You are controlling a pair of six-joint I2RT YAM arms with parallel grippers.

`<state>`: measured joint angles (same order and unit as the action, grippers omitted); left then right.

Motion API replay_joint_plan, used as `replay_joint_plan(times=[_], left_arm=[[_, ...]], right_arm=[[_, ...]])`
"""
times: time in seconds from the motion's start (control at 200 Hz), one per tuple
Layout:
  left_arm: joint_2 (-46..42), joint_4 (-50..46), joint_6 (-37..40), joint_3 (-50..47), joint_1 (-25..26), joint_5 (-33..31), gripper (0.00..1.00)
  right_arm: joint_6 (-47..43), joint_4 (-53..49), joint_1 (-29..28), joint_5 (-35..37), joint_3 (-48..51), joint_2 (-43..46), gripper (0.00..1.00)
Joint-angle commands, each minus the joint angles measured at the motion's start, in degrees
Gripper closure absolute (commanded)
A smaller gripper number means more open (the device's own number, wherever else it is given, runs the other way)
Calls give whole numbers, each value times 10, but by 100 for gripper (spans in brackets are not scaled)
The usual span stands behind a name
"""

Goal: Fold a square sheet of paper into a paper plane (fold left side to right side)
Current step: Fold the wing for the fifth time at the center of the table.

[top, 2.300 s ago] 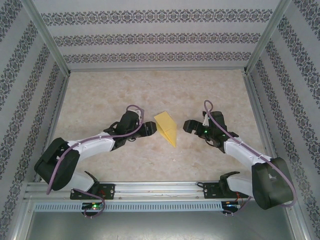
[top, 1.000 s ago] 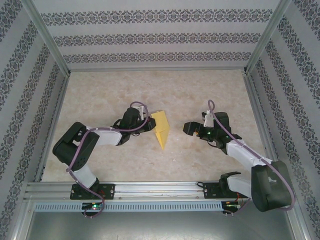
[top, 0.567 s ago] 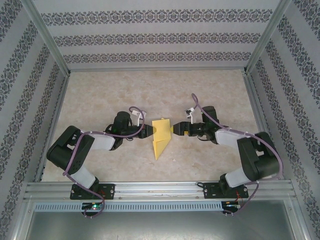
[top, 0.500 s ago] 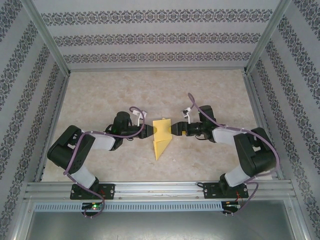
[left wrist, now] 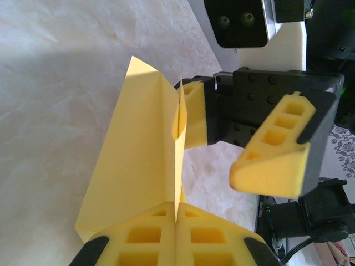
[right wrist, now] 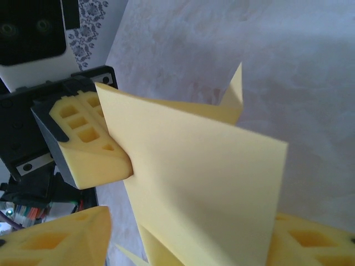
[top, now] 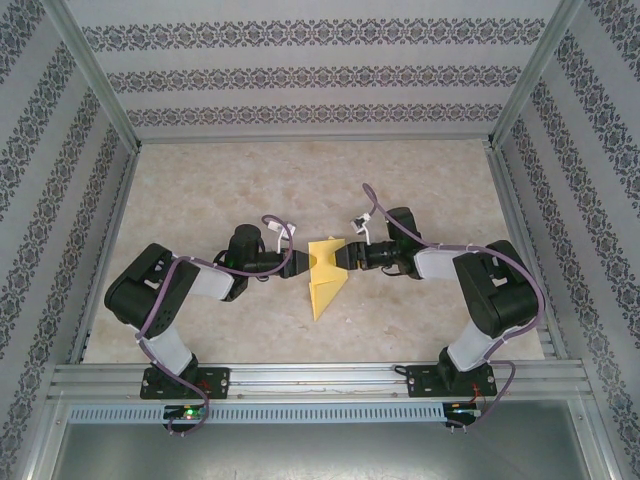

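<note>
Pinching cleanly is what matters here, I'd say: the right gripper (top: 347,260) stands partly open with a flap of the yellow paper (top: 325,278) between its fingers, not yet squeezed. It should bite close to the crease and take only the layer it means to move, so nothing skews or tears. The left gripper (top: 303,262) is clamped tight on the opposite edge, holding the piece over the middle of the table (top: 200,190), between the two arms; whether its tip rests on the surface I can't tell. The paper is already a narrow pointed dart, wide end between the grippers and point toward the arm bases, with a sharp crease and layers gaping slightly.
</note>
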<state>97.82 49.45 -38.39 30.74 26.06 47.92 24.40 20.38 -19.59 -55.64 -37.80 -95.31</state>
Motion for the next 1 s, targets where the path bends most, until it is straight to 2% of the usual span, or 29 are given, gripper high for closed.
replay_joint_plan(times=[0.0, 0.135, 0.29, 0.39, 0.535, 0.66, 0.715, 0.799, 0.994], left_arm=[[8, 24, 1, -3, -8, -1, 100], [9, 12, 5, -2, -8, -7, 100], [8, 0, 12, -4, -8, -19, 100], [9, -10, 17, -3, -8, -24, 100], [0, -31, 27, -4, -8, -41, 89], [-39, -86, 54, -6, -8, -75, 71], [-65, -123, 71, -6, -8, -95, 63], [-109, -188, 99, -4, -8, -133, 57], [-218, -363, 173, 17, 5, -221, 55]], right_arm=[[-16, 0, 9, -10, -17, 14, 40], [-19, -9, 14, -2, -23, 11, 49], [-25, -19, 18, 15, -29, 7, 55], [-25, -23, 18, 20, -33, 3, 64], [-27, -37, 19, 37, -38, 0, 83], [-12, -61, 18, 55, -45, -5, 100], [-1, -71, 18, 66, -46, -5, 100], [22, -75, 17, 77, -44, -7, 100], [80, -94, 6, 99, -45, -6, 100]])
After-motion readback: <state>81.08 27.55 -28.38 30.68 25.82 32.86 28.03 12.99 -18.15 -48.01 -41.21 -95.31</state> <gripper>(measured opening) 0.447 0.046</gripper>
